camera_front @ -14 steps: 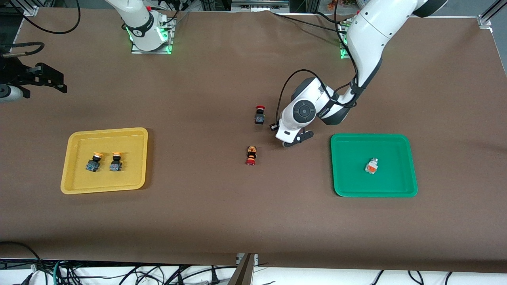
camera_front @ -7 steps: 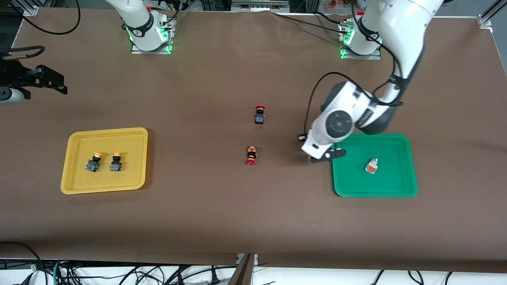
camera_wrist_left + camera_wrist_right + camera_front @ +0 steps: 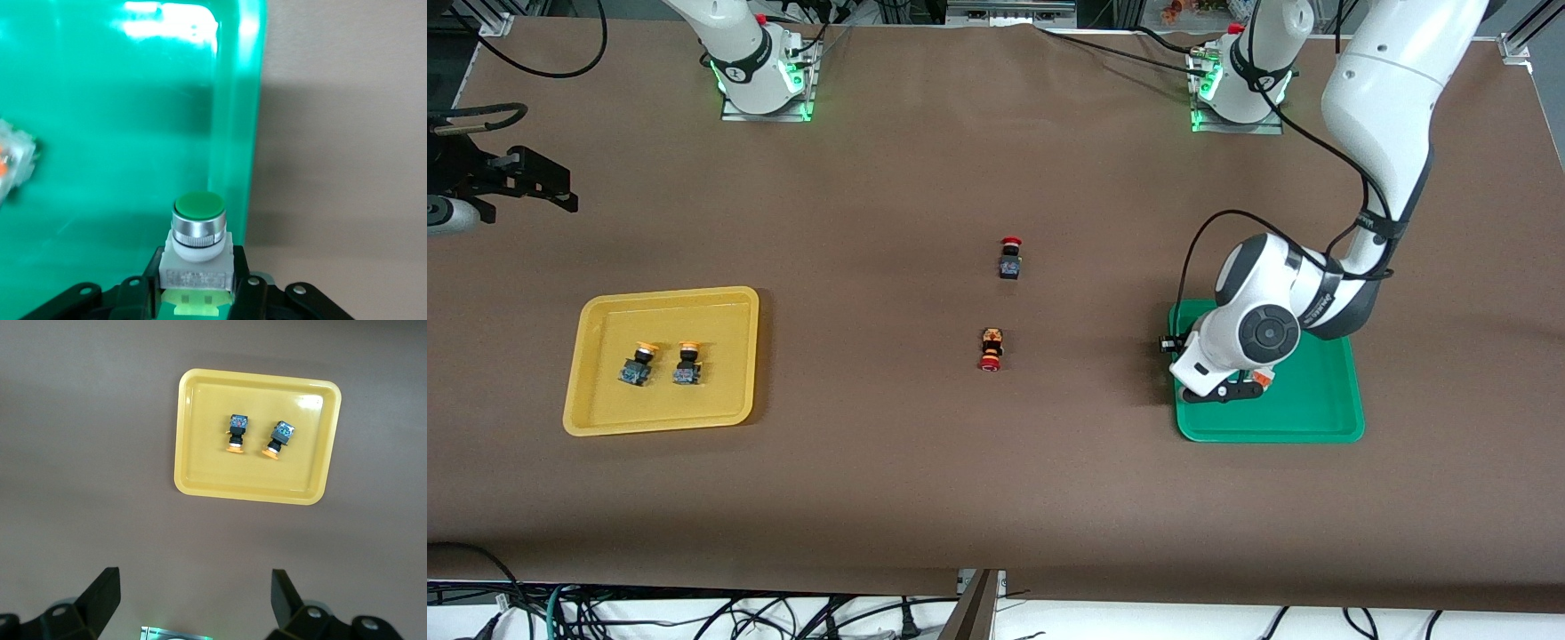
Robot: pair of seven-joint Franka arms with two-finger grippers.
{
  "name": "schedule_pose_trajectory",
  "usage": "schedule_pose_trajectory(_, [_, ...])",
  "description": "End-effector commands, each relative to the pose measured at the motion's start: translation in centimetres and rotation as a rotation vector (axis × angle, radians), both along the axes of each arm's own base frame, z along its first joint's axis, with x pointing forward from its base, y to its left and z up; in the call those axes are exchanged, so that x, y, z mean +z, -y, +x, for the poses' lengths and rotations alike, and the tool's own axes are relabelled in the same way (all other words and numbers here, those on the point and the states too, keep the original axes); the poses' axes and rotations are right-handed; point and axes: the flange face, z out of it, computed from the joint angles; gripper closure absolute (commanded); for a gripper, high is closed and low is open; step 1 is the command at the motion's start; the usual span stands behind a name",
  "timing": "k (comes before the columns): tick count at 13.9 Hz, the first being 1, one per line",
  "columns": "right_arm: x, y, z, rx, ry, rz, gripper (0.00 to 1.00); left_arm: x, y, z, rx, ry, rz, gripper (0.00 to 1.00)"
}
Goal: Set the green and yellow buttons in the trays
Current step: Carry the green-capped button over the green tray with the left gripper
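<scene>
My left gripper (image 3: 1221, 392) is shut on a pale grey button with a green cap and light-green block (image 3: 197, 230). It holds it low over the green tray (image 3: 1316, 418), just inside the tray's rim toward the table's middle (image 3: 233, 133). A second grey button with an orange block (image 3: 1263, 380) lies in that tray beside the gripper, partly hidden by it; it also shows in the left wrist view (image 3: 12, 167). Two yellow-capped buttons (image 3: 639, 363) (image 3: 687, 361) lie in the yellow tray (image 3: 596, 413). My right gripper (image 3: 197, 587) is open and empty, waiting high at the right arm's end of the table (image 3: 547, 182).
Two red-capped buttons lie on the brown table between the trays: one with a black body (image 3: 1009, 258), one with an orange-black body (image 3: 990, 348) nearer the front camera. The right wrist view shows the yellow tray (image 3: 193, 473) from high above.
My left gripper has carried the green-capped button from beside the red buttons to over the green tray. The right arm has not moved.
</scene>
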Motion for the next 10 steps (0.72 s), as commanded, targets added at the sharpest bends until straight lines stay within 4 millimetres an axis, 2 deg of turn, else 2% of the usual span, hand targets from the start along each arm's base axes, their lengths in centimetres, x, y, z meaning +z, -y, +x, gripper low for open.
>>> schedule_pose_trajectory(1, [0.2, -0.3, -0.1, -0.003, 0.007, -0.008, 0.0, 0.1, -1.5, 0.8, -0.056, 0.01, -0.021, 0.93])
schedule_pose_trajectory(2, [0.2, -0.3, -0.1, -0.001, 0.007, -0.007, 0.0, 0.1, -1.5, 0.9, -0.066, 0.012, -0.022, 0.79])
schedule_pose_trajectory(3, [0.1, -0.3, -0.2, -0.001, 0.004, -0.007, 0.0, 0.1, -1.8, 0.9, -0.063, 0.012, -0.023, 0.5])
schedule_pose_trajectory(4, [0.2, -0.3, -0.1, -0.001, 0.005, -0.007, 0.0, 0.1, -2.4, 1.1, -0.056, 0.013, -0.023, 0.38])
schedule_pose_trajectory(7, [0.1, -0.3, -0.2, 0.0, 0.004, -0.005, 0.0, 0.7, -2.5, 1.5, -0.071, 0.024, -0.031, 0.22])
schedule_pose_trajectory(8, [0.1, -0.3, -0.2, 0.0, 0.002, -0.005, 0.0, 0.9, -2.8, 1.8, -0.086, 0.03, -0.037, 0.17])
schedule_pose_trajectory(9, [0.2, -0.3, -0.1, 0.0, 0.005, -0.007, 0.0, 1.0, -3.6, 2.0, -0.092, 0.032, -0.042, 0.03])
schedule_pose_trajectory(10, [0.2, -0.2, -0.1, -0.001, 0.005, -0.005, 0.0, 1.2, -4.2, 2.2, -0.104, 0.036, -0.049, 0.0])
